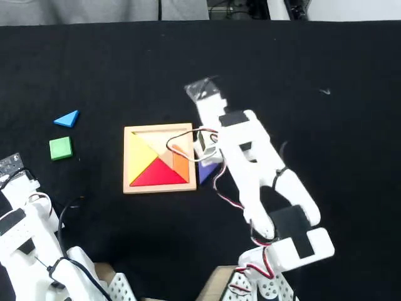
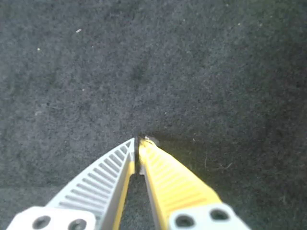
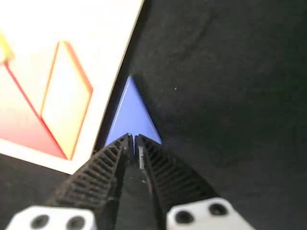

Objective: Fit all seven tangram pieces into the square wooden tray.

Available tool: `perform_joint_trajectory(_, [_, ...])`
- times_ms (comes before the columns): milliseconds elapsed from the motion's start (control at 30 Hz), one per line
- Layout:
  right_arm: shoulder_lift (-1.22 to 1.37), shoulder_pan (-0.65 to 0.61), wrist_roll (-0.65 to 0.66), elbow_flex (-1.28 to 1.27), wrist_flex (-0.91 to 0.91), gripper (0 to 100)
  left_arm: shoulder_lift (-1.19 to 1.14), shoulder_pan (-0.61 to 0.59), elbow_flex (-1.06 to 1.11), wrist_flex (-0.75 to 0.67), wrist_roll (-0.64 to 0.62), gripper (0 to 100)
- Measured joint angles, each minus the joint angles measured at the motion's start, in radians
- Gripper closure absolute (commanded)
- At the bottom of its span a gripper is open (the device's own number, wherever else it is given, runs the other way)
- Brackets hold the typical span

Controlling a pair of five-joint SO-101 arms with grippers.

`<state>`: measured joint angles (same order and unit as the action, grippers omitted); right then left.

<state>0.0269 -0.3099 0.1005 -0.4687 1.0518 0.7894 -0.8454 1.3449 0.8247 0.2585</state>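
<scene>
The black cloth-covered table (image 1: 326,75) carries all items. The right arm (image 1: 257,169) reaches from the near edge toward the right side of the square wooden tray (image 1: 156,188), and the left arm (image 1: 25,238) stands at the near left corner. The tray holds a red triangle (image 1: 158,174), a yellow triangle (image 1: 139,157) and an orange piece (image 1: 180,164), with bare wood along its far part. Three loose pieces are noted. The blue triangle (image 3: 132,112) lies flat on the cloth just beside the tray's right rim, while a green square (image 1: 61,148) and a light blue triangle (image 1: 67,118) lie well apart to the left. The right gripper (image 3: 133,139) has its fingers pressed together, tips over the near edge of the blue triangle, and no hold on the piece is evident. The left gripper (image 2: 138,143) is likewise clenched, over bare cloth. Assessment: the pieces appear thin, stiff and light, with smooth painted faces likely to slip. Lying flat, each offers only its narrow edges. The blue triangle is best taken across its wider part, with the fingers opened to straddle two edges, not at the pointed corner. The tray looks light and may slide if nudged.
</scene>
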Motion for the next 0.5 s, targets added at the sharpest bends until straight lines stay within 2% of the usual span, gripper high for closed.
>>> perform_joint_trajectory(200, [0.143,-0.041,-0.178,0.046,-0.009,98.8,0.000,0.000,0.000,0.000,0.000,97])
perform_joint_trajectory(500, [0.144,-0.048,-0.210,0.081,-0.008,98.8,0.000,0.000,0.000,0.000,0.000,97])
